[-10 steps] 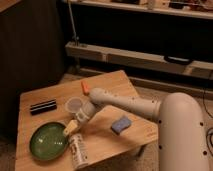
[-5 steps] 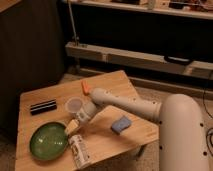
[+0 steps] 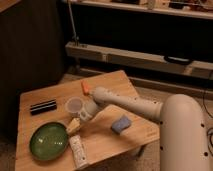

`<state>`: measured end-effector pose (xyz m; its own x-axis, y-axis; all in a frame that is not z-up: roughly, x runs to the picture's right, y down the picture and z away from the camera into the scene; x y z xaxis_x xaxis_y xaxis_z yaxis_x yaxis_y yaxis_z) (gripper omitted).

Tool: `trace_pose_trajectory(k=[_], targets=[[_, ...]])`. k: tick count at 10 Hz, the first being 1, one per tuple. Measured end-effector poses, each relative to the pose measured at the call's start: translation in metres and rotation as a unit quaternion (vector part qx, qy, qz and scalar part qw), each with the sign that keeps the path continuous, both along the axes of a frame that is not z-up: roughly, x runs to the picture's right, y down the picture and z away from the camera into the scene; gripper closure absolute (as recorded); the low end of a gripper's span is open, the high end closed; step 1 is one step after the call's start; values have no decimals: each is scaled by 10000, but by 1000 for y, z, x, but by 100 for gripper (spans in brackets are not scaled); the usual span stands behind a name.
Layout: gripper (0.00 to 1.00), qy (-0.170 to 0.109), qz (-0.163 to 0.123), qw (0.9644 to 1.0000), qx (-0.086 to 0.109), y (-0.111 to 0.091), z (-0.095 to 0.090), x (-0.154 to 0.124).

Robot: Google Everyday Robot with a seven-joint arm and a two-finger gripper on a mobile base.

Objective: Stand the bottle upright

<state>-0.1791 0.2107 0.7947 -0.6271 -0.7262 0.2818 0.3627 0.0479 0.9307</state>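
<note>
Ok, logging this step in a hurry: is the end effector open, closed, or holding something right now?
End effector: open or closed cannot be told; it sits at the green plate's rim, close to the lying bottle.

**A:** What sort of room are you showing me?

**B:** You're looking into a dim space with warm, low light. Your light wooden counter (image 3: 112, 80) stands on a pale, speckled floor (image 3: 150, 87).

**A:** And behind it?

**B:** On your left you have a dark wall (image 3: 30, 45). A long pale rail (image 3: 130, 56) runs low across the back, with a dark cable (image 3: 177, 60) looped on it. A shelf (image 3: 125, 7) spans the top, and you'll see a thin upright pole (image 3: 71, 25) rising near the rail's left end.
</note>
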Motion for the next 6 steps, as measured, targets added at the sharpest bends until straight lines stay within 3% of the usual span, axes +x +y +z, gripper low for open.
trace_pose_trajectory(k=[6], targets=[[47,95,-27,10000,-3,3,7,5]])
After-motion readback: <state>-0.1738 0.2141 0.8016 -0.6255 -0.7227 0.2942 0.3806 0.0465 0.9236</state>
